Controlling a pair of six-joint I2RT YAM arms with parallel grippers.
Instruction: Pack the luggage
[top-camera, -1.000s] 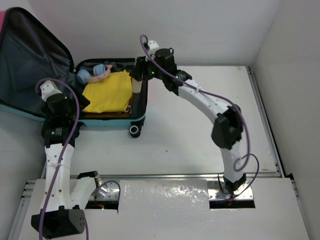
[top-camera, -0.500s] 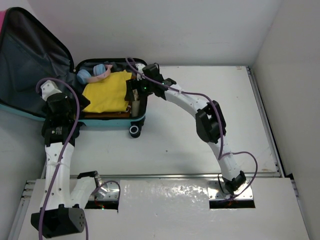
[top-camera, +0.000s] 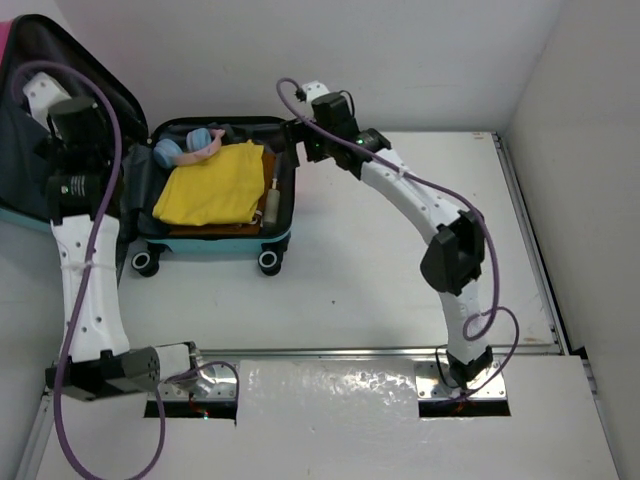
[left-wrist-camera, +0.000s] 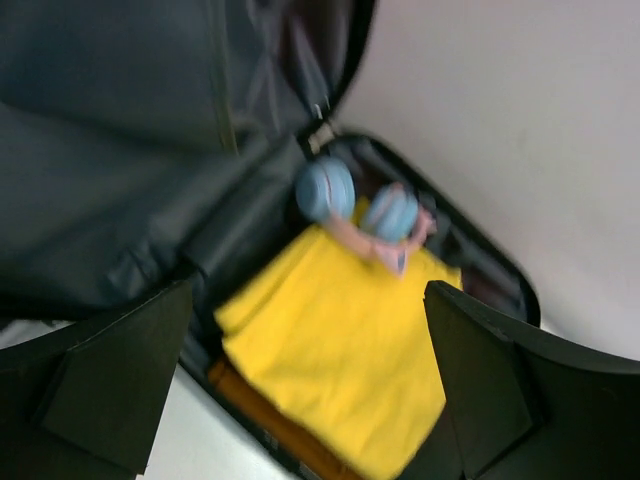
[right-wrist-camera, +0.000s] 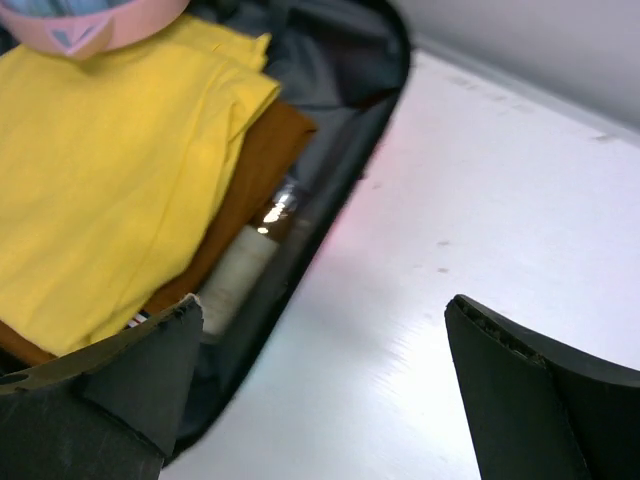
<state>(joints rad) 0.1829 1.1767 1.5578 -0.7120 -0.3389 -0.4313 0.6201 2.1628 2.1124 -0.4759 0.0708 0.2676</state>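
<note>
The small hard-shell suitcase with a teal rim and dark grey lining (top-camera: 220, 240) lies open on the white counter (top-camera: 400, 290). Its lid (top-camera: 30, 60) is propped up, and two small black wheels (top-camera: 270, 261) face the arm bases.

The left end effector (left-wrist-camera: 308, 310) is held high beside the raised lid. Its two dark fingers (left-wrist-camera: 120, 380) are spread wide with nothing between them. Below and ahead of it is the packed half of the case. A folded yellow cloth (left-wrist-camera: 340, 340) fills most of that half, directly under the gap between the fingers. Beyond the cloth, further from the end effector, sit two round light-blue pads joined by a pink band (left-wrist-camera: 325, 190), apparently a headset. This view is blurred, so finer detail cannot be made out.

The right end effector (right-wrist-camera: 325, 305) hovers at the corner of the case, over its dark rim, and is also wide open and empty. In its own view the case interior lies to its left, while bare counter lies under the gap and to its right. A brown folded cloth (right-wrist-camera: 265, 150) shows under the edge of the yellow one. A pale cylindrical bottle (right-wrist-camera: 240, 270) lies along the case wall, just beyond the left finger (right-wrist-camera: 130, 370). Nothing touches either end effector.
</note>
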